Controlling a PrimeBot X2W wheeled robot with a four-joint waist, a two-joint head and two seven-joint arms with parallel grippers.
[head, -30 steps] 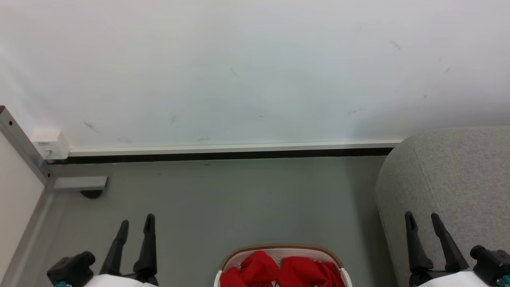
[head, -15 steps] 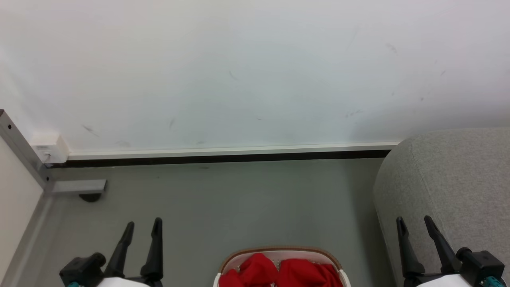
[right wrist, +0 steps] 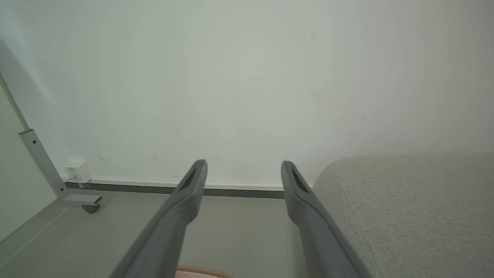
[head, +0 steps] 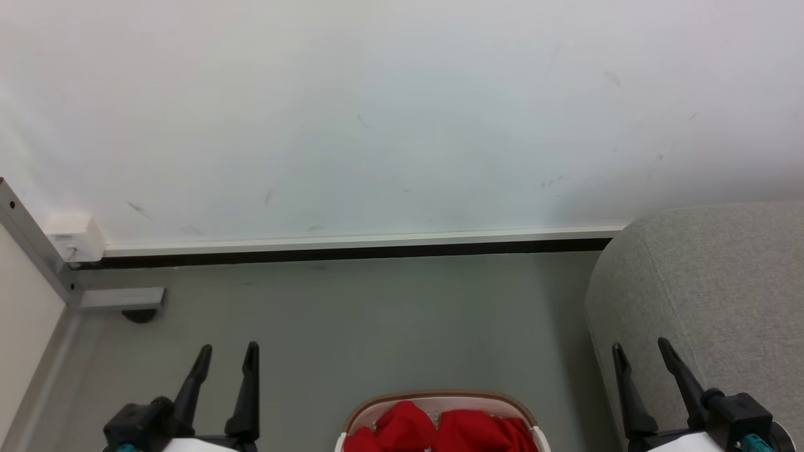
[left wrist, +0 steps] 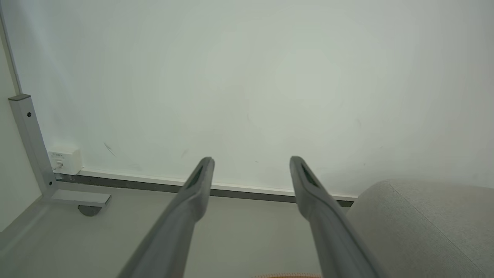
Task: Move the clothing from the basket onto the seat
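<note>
Most of what we get from the head view is a plain white wall (head: pixel 402 113) with a few scuffs, ending in a white baseboard (head: pixel 352 241) with a dark strip under it, then grey floor (head: pixel 377 326) below that. Next biggest is the seat (head: pixel 710 276), grey woven fabric with a rounded corner, on our right against the wall and running off the bottom edge. The basket (head: pixel 440 397) sits on the floor at the bottom middle, near the seat's left side, and its far end is what we get: tan-brown rim, cream wall, white handles either side. The clothing (head: pixel 440 430) is inside it, bright red and bunched into two humps. Our left gripper (head: pixel 229 346) is at the lower left over bare floor, apart from the basket, fingers spread wide with nothing between them, and its wrist view shows the same gap. Our right gripper (head: pixel 639 344) is at the lower right, overlapping the seat's edge (can't tell if it touches), likewise parted and holding nothing. Far left there's a grey metal frame (head: pixel 34 243) with a dark caster (head: pixel 139 316) under its foot, plus a small white box (head: pixel 72 235) on the wall right at the baseboard
</note>
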